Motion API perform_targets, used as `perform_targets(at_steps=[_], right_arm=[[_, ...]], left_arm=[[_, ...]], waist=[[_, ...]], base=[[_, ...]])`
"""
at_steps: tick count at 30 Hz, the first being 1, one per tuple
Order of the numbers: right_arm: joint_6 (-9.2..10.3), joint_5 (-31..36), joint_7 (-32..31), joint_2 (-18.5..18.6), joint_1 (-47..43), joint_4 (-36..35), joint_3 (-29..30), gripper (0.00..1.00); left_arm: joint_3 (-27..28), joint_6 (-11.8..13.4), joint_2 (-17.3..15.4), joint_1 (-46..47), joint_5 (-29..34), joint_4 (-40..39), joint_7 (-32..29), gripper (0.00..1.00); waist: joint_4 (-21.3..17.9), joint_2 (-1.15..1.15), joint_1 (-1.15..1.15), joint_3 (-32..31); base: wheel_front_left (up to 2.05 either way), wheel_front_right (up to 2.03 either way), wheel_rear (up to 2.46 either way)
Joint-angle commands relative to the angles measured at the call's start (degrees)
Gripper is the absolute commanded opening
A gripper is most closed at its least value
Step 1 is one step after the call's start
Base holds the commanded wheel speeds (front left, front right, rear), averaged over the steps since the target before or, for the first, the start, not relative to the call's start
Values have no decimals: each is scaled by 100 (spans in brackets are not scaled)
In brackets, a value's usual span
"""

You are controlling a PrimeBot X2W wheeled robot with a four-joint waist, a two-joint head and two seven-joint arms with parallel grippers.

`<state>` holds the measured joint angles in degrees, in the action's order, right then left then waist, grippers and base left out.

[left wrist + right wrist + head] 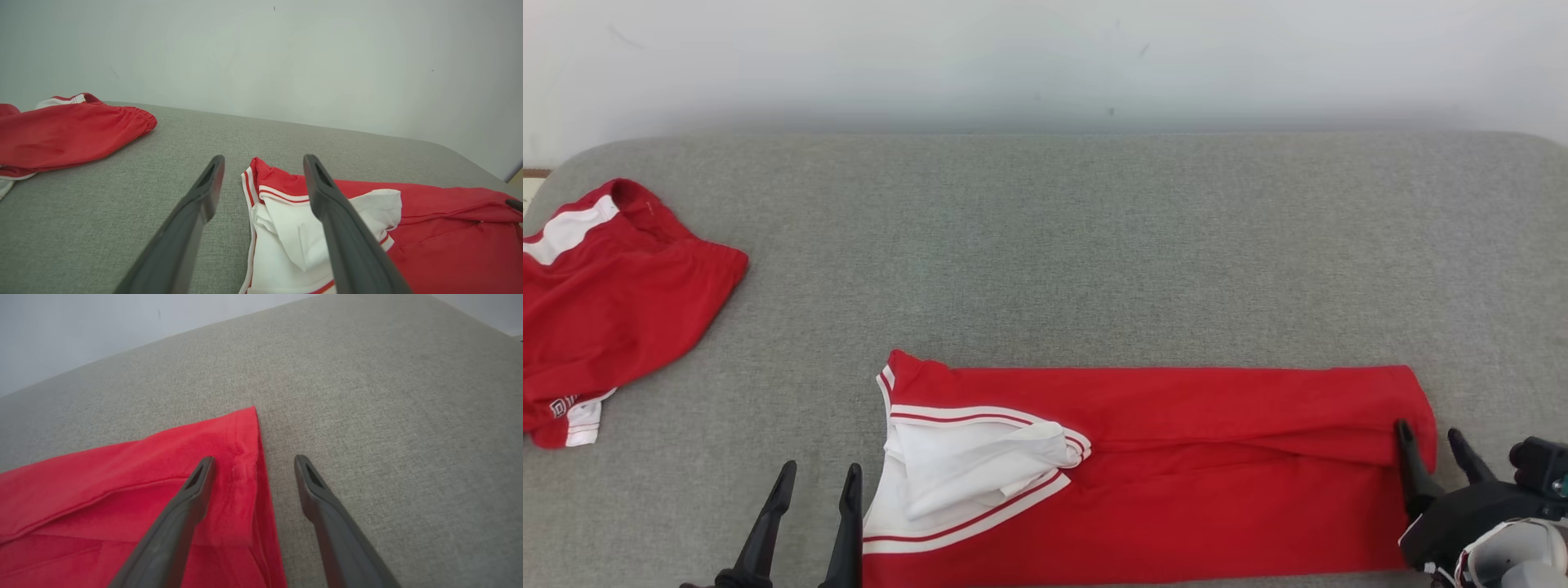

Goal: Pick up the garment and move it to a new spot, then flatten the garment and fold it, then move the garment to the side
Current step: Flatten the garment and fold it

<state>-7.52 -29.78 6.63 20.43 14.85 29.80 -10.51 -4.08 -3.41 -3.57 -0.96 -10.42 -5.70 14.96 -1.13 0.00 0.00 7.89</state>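
1. Garment [1176, 457] lies folded along the bench's [1045, 245] front edge.
2. Left gripper [821, 467], fingers apart and empty, sits just beside its left end.
3. Right gripper [1427, 429], likewise released, straddles its right end.

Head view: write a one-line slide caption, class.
Open left gripper and open right gripper flank a folded red-and-white garment on grey fabric.

Left tool [263, 161] spread wide (nothing held), red-and-white garment [433, 241] under one finger, second red garment [69, 134] far left
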Motion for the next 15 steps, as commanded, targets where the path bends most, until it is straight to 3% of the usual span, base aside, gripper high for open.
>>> perform_targets(at_steps=[1, 7, 8, 9, 11, 12, 13, 15], right_arm=[[5, 51, -37, -47, 62, 96, 23, 100], [5, 180, -260, -185, 146, 572, 52, 100], [5, 166, -285, -202, 148, 601, 21, 80], [5, 131, -314, -230, 142, 620, -9, 44], [5, 63, -378, -252, 141, 650, -63, 15], [5, 35, -404, -246, 138, 661, -91, 4], [5, 23, -395, -240, 145, 675, -111, 0], [5, -40, -399, -221, 214, 676, -160, 0]], left_arm=[[31, 9, 6, -57, 53, -20, 31, 100], [133, -15, 56, -49, 77, -88, 31, 100], [145, -15, 57, -46, 77, -96, 31, 100], [161, -16, 61, -44, 76, -100, 31, 100], [203, -13, 63, -38, 74, -100, 31, 100], [221, -13, 64, -32, 71, -99, 31, 100], [234, -15, 65, -25, 70, -95, 31, 100], [260, 20, 68, -5, 25, -92, 31, 100]], waist=[[47, 0, 0, -2], [150, 0, 0, 51], [156, 0, 0, 56], [159, 0, 0, 61], [157, 0, 0, 63], [154, 0, 0, 61], [151, 0, 0, 59], [139, 0, 0, 48]], base=[[0, 0, 0], [0, 0, 0], [0, 0, 0], [0, 0, 0], [0, 0, 0], [0, 0, 0], [0, 0, 0], [0, 0, 0]])
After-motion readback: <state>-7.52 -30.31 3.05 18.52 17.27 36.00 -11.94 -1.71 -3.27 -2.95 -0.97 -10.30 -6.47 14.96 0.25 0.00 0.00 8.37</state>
